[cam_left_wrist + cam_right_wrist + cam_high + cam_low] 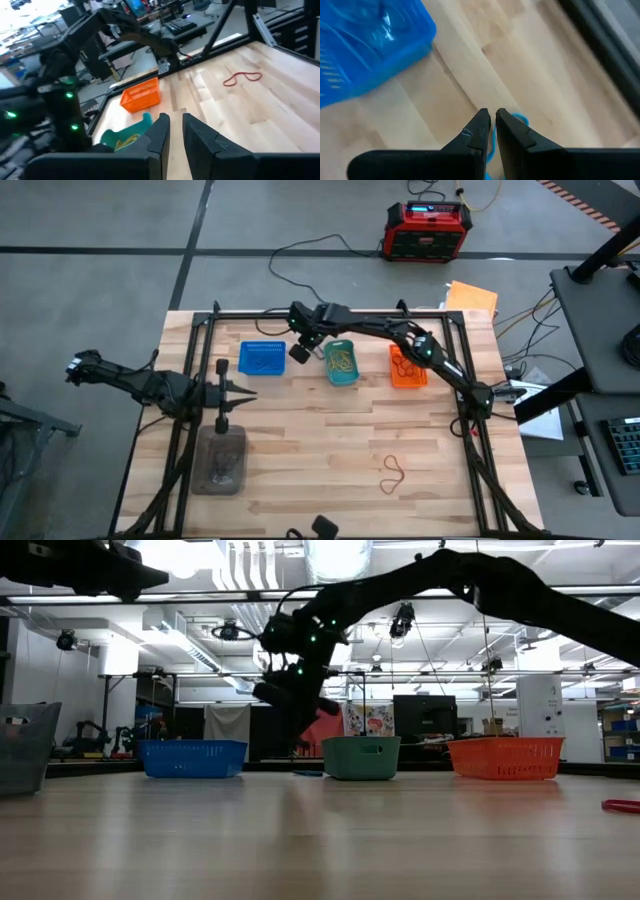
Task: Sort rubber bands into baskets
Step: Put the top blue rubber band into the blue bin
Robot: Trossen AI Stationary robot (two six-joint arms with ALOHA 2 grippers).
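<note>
Three baskets stand in a row at the table's far side: blue (pixel 262 358), teal (pixel 341 363) and orange (pixel 407 366). My right gripper (pixel 298 353) hangs above the table between the blue and teal baskets, slanting down, shut on nothing above a blue rubber band (pixel 519 120). The blue basket (pixel 365 45) lies just beyond its fingers. A red rubber band (pixel 393 473) lies flat on the wood at the near right. My left gripper (pixel 175 120) is drawn back over the table's left side, pointing roughly level, shut with nothing between its fingers. The blue rubber band lies on the table below my right gripper's two fingertips (pixel 482 125). A short bit of the band (pixel 490 145) shows in the slit between them and a loop curls out beside one finger. The fingers slant downward. The gripper stands above the tabletop in the low view.
A clear grey container (pixel 220 460) sits at the near left, just below my left arm. A black frame (pixel 330 315) rims the table. The teal basket holds yellowish bands and the orange one reddish bands. Bare wood stretches across the middle and near side.
</note>
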